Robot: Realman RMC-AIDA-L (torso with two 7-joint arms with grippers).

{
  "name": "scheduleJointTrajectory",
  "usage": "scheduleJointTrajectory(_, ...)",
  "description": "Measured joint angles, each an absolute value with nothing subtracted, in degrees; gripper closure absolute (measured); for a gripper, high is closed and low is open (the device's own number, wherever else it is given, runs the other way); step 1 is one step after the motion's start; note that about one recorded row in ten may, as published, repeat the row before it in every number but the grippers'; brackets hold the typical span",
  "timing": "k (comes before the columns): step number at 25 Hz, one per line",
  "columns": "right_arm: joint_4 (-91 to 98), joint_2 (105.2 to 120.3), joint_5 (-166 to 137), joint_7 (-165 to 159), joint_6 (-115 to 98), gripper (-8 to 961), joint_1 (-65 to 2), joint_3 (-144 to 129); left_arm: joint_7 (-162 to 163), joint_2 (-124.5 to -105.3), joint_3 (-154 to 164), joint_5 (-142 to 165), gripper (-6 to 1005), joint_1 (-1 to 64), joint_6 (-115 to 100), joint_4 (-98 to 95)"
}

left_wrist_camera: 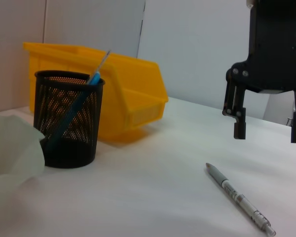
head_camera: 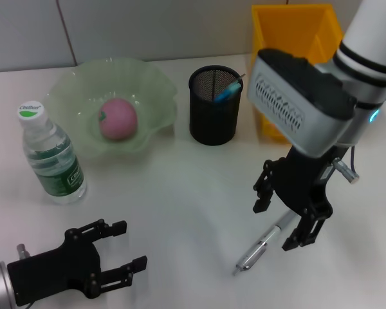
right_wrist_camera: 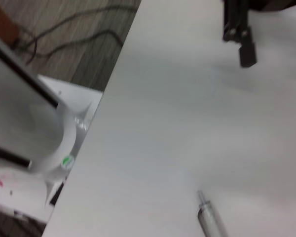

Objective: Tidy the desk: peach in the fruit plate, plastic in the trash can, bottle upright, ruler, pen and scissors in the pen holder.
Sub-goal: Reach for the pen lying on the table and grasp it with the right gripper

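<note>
A silver pen (head_camera: 264, 243) lies on the white desk (head_camera: 180, 206). My right gripper (head_camera: 275, 225) hovers open just above the pen's upper end, one finger on each side. From the left wrist the pen (left_wrist_camera: 239, 199) lies flat below the right gripper (left_wrist_camera: 269, 133). The peach (head_camera: 118, 119) sits in the green fruit plate (head_camera: 151, 84). The bottle (head_camera: 51, 154) stands upright. Light-blue scissors (head_camera: 226, 92) with a thin silvery tip stick out of the black pen holder (head_camera: 213, 122). My left gripper (head_camera: 119, 248) rests open at the front left. The bottle is plastic.
The yellow trash can (head_camera: 296, 38) stands behind the right arm, close to the pen holder (left_wrist_camera: 66, 118). The right wrist view shows the desk's edge (right_wrist_camera: 101, 106) with floor and cables beyond it.
</note>
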State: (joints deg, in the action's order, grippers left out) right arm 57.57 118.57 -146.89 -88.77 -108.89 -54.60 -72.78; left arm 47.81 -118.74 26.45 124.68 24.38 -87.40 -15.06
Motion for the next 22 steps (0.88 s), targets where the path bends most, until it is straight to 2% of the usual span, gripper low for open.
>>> scheduleJointTrajectory(22, 56.88, 119.43, -147.81, -83.41, -98.95, 227, -54.19, -92.19, 47.8, -118.74, 26.9, 124.66, 214, 23.8, -86.56, -14.43)
